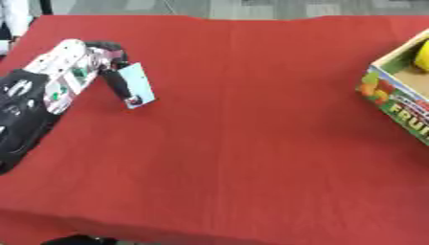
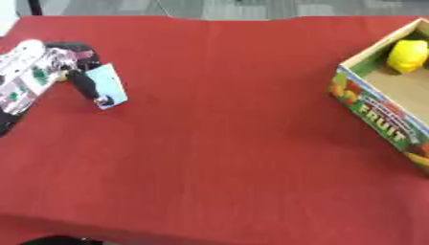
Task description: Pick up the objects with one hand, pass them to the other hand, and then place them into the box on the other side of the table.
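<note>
My left hand (image 1: pixel 94 60) reaches in from the left over the red table (image 1: pixel 243 124). Its black fingers are curled round a light blue box (image 1: pixel 138 85), which stands tilted with its lower corner at the cloth. At the right edge sits a cardboard fruit box (image 2: pixel 377 115) with colourful printed sides. A yellow object (image 2: pixel 407 55) lies inside it near the far end. My right hand shows in neither view.
The red cloth covers the whole table, with a wide bare stretch between the blue box and the fruit box. The table's front edge (image 1: pixel 100 225) runs along the bottom, and grey floor shows beyond the far edge.
</note>
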Action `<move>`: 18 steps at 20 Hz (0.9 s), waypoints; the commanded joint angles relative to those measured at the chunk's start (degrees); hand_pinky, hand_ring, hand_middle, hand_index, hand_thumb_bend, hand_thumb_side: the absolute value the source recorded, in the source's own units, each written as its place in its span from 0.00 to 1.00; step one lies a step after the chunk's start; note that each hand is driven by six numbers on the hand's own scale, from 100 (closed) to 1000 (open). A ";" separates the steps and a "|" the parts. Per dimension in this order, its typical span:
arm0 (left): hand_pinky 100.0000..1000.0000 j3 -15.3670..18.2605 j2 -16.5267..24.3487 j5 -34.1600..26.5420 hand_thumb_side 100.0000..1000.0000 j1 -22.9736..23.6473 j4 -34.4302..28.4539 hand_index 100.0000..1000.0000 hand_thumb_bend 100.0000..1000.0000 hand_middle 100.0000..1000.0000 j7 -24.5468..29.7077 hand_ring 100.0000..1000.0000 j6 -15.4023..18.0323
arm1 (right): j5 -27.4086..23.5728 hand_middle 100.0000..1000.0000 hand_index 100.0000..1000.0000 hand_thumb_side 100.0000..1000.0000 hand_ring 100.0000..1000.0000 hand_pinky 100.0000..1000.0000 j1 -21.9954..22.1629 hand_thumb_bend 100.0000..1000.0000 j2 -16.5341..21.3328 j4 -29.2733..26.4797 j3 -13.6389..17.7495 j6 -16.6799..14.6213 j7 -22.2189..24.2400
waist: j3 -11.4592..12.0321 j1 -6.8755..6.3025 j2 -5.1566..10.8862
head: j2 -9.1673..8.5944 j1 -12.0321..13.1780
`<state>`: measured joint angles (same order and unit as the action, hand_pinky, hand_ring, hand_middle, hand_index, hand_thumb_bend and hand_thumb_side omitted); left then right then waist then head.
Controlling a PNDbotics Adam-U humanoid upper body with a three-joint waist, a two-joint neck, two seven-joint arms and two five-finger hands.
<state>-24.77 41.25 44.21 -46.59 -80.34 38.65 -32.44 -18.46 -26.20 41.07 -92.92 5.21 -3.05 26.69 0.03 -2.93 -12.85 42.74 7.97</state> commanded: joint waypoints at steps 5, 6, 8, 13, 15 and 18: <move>0.70 2.63 3.01 -2.48 0.04 0.47 -16.09 0.49 0.10 0.55 5.36 0.63 -12.92 | -3.19 0.96 0.96 0.38 1.00 0.94 -4.91 0.00 0.87 -4.21 -1.60 0.92 1.24 | 0.16 0.53 1.43 | -0.09 -0.36; 0.70 2.75 2.87 -3.21 0.05 0.69 -17.71 0.49 0.05 0.55 4.55 0.63 -12.82 | -3.13 0.97 0.96 0.39 1.00 0.93 -5.61 0.00 0.62 -4.42 -2.00 1.13 1.57 | 0.20 0.58 1.45 | -0.16 -0.51; 0.70 2.98 2.60 -4.83 0.06 1.37 -20.44 0.49 0.01 0.54 2.80 0.63 -12.39 | -2.51 0.97 0.96 0.38 1.00 0.93 -6.91 0.00 -0.02 -4.71 -2.84 1.41 2.32 | 0.23 0.69 1.47 | -0.29 -0.89; 0.69 3.25 1.23 -9.42 0.09 2.83 -24.55 0.49 0.00 0.53 -2.53 0.61 -10.47 | -0.82 0.97 0.95 0.34 1.00 0.93 -9.34 0.00 -1.69 -5.06 -5.21 0.92 4.16 | 0.40 1.01 1.47 | -0.58 -1.71; 0.68 3.02 0.52 -11.30 0.10 3.26 -25.50 0.49 0.00 0.53 -5.00 0.60 -9.24 | -0.11 0.96 0.95 0.34 1.00 0.93 -10.24 0.00 -2.36 -5.05 -6.27 0.39 4.75 | 0.44 1.16 1.50 | -0.70 -1.88; 0.67 2.67 -0.88 -14.22 0.13 3.86 -26.83 0.50 0.00 0.52 -8.84 0.59 -6.65 | 0.87 0.96 0.95 0.32 1.00 0.93 -11.44 0.00 -3.40 -4.78 -7.84 -0.33 5.73 | 0.53 1.39 1.53 | -0.96 -2.40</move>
<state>-22.73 39.90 31.12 -42.14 -105.84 30.05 -38.62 -18.12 -36.56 37.02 -97.08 -2.47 -3.08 31.96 0.48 -1.67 -12.68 42.53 5.85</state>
